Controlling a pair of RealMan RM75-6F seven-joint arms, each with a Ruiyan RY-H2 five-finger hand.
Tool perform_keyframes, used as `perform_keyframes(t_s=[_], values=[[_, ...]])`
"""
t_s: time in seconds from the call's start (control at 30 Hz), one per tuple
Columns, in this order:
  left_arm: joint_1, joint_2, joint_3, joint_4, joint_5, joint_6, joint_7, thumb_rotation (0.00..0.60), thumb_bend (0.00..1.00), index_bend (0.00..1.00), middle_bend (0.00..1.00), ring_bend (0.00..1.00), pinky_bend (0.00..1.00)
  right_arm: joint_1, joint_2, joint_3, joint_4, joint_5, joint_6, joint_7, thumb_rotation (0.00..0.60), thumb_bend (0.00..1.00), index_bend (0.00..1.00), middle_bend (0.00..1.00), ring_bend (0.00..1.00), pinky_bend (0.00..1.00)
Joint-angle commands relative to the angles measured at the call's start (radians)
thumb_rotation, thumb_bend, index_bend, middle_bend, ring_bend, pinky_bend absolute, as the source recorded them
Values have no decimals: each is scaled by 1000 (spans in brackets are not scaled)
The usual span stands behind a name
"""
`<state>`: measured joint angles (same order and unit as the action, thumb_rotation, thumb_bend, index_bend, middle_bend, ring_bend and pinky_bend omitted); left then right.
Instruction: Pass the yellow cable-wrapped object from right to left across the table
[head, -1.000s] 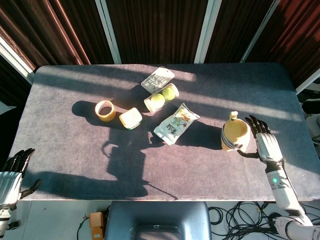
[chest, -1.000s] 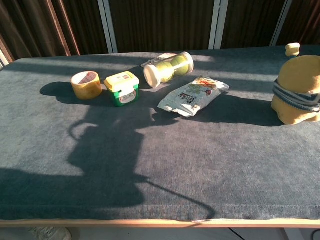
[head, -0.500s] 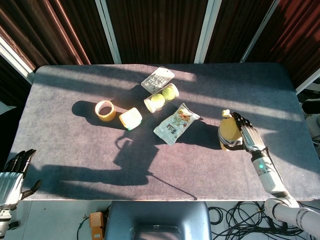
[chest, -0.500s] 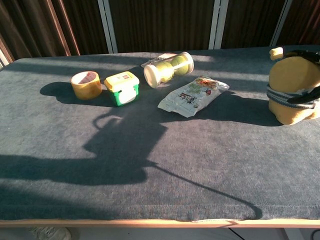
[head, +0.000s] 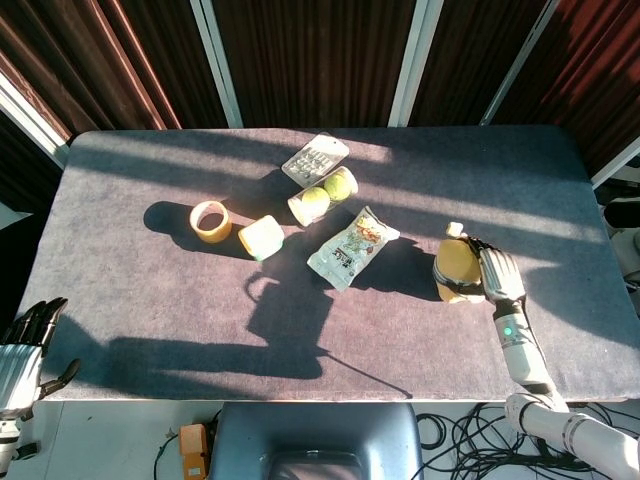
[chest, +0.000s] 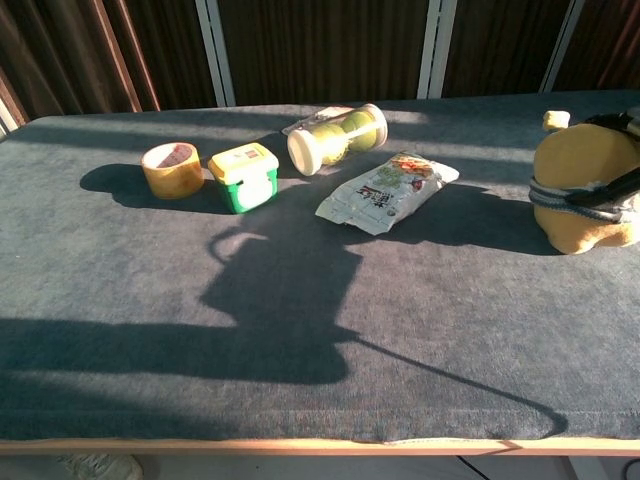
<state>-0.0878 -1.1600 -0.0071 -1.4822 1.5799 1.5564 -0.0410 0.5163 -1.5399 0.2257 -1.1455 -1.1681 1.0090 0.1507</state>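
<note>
The yellow cable-wrapped object (head: 452, 270) (chest: 583, 190) stands on the right side of the grey table, a grey cable band around its middle and a small knob on top. My right hand (head: 495, 273) grips it from the right, fingers wrapped around its body; in the chest view only dark fingers (chest: 612, 120) show at the frame's right edge. My left hand (head: 22, 345) hangs off the table's front left corner, fingers apart, holding nothing.
A snack pouch (head: 352, 246) lies just left of the object. Further left are a clear tube of tennis balls (head: 323, 195), a blister pack (head: 315, 158), a yellow-and-green box (head: 260, 237) and a tape roll (head: 211, 221). The arm's shadow crosses the table's front middle.
My right hand has closed around the yellow object and shifted it slightly left. The arm's shadow has slid right. My left hand stays put.
</note>
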Motion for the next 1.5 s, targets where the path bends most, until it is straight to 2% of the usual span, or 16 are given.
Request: perform_keyframes(t_s=[0.03,0.2,0.27,0.3,0.37,0.53,0.67,0.8,0.93,1.0,1.13,1.27,1.37,1.43,1.5], values=[[1,0,0,0,-1,0,-1,600,260,0,98,84,212,1,21,8,-80,-77,48,75,600,356,797,547,694,823],[2,0,0,-1,0,-1,-1,600,260,0,98,84,212,5,41,10,-141,-120,65,119,600,356,797,548,695,823],[2,0,0,-2,1,0,2,600,259,0,98,84,212,19,65,18,-222,-168,75,168,600,356,798,547,695,823],[2,1,1,-2,6,2,4,600,259,0,98,84,212,55,70,36,-307,-214,65,222,600,356,797,547,695,823],[3,0,2,-2,11,5,4,600,260,0,98,84,212,100,69,55,-345,-234,32,239,600,357,797,547,695,823],[6,2,4,-1,19,11,-2,600,260,0,98,85,213,198,-27,84,-309,-241,-6,177,600,357,797,547,695,823],[9,5,6,6,28,19,-21,600,260,0,98,85,213,277,-152,106,-214,-226,-21,116,600,357,790,547,695,821],[13,8,6,14,28,26,-42,600,260,0,99,85,213,335,-259,109,-106,-222,-33,121,600,354,763,547,687,810],[19,11,1,22,19,32,-61,600,261,0,99,85,213,380,-332,97,-1,-227,-74,204,600,353,662,540,600,743],[20,11,-3,24,13,33,-67,600,260,0,99,85,212,394,-348,89,35,-231,-91,237,600,353,587,497,521,686],[21,12,-5,26,9,31,-77,600,260,0,99,85,213,406,-354,65,82,-254,-102,296,600,339,426,344,314,531],[20,16,-2,20,11,24,-77,600,260,0,99,84,213,407,-319,36,78,-272,-119,304,600,265,248,193,142,388],[19,19,-2,14,7,17,-76,600,260,0,99,85,214,404,-279,23,46,-272,-136,304,600,194,43,45,21,248],[19,20,-3,11,3,15,-75,600,260,0,100,85,214,399,-254,20,18,-270,-138,309,600,156,1,6,0,183],[19,21,-4,8,1,14,-75,600,260,0,100,85,214,392,-227,16,-12,-271,-135,317,600,122,0,0,0,144]])
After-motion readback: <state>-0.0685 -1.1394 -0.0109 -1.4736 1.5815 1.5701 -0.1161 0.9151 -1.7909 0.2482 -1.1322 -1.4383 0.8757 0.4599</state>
